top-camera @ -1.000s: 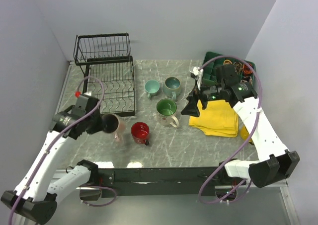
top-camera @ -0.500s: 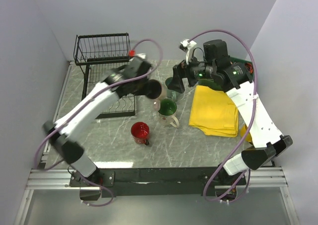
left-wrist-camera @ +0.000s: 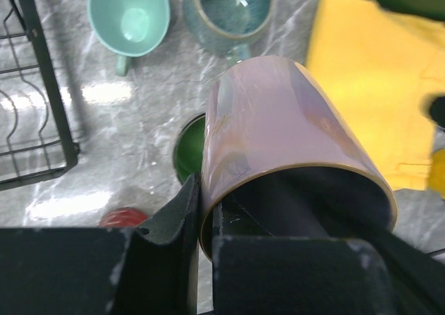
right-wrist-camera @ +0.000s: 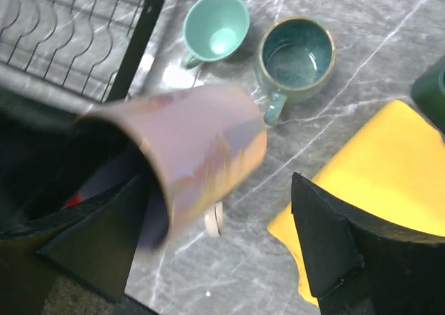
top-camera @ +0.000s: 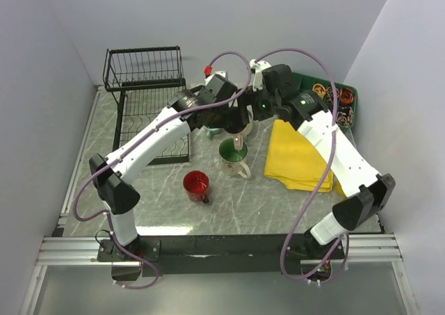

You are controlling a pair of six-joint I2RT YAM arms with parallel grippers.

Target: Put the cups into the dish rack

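My left gripper (left-wrist-camera: 205, 197) is shut on the rim of a pale pink cup with a dark inside (left-wrist-camera: 292, 141), held tilted in the air above the table's middle (top-camera: 231, 122). One finger is inside the rim and one outside. The right gripper (right-wrist-camera: 215, 238) stands open around this same cup (right-wrist-camera: 198, 138), its right finger clear of the wall. On the table below are a light teal cup (right-wrist-camera: 215, 26), a dark teal cup (right-wrist-camera: 295, 51), a cream cup with a green inside (top-camera: 233, 151) and a red cup (top-camera: 196, 183). The black wire dish rack (top-camera: 149, 99) stands at the back left.
A folded yellow cloth (top-camera: 302, 155) lies right of the cups, under the right arm. A green compartment tray (top-camera: 338, 98) with small items sits at the back right. The two grippers meet close together above the teal cups. Grey walls close in the table.
The left arm swung the pale pink cup from the front left up to the table's middle. The right arm moved toward the back from over the yellow cloth to meet it.
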